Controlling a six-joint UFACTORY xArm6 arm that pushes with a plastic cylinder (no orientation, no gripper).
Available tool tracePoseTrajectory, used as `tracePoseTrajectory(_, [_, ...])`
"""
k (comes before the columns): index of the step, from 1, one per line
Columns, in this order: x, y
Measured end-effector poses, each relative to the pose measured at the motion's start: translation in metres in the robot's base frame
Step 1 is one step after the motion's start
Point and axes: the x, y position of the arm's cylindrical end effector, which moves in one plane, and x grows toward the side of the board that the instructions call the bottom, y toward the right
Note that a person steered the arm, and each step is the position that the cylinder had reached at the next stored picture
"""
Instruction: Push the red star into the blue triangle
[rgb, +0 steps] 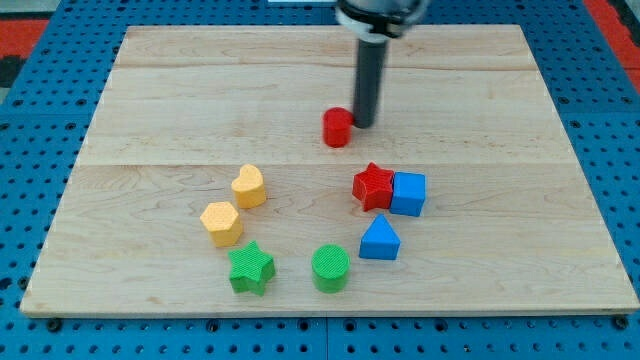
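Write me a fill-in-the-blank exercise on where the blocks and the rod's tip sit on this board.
1. My tip stands just to the view's right of the red ____.
2. The red star touches the blue ____ on its right in the view.
3. The blue triangle lies toward the view's ____ from the red star.
4. The green star sits left of the green ____.

Missing words: cylinder; cube; bottom; cylinder
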Motion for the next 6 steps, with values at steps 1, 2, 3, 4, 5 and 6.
tracePoseTrajectory(1, [0.011, 0.012])
tracePoseTrajectory(2, [0.045, 0.081])
tracePoseTrajectory(3, [0.073, 0.056])
tracePoseTrajectory(4, [0.126, 0.076])
tracePoseTrajectory(5, [0.132, 0.101])
tracePoseTrajectory(6, [0.136, 0.072])
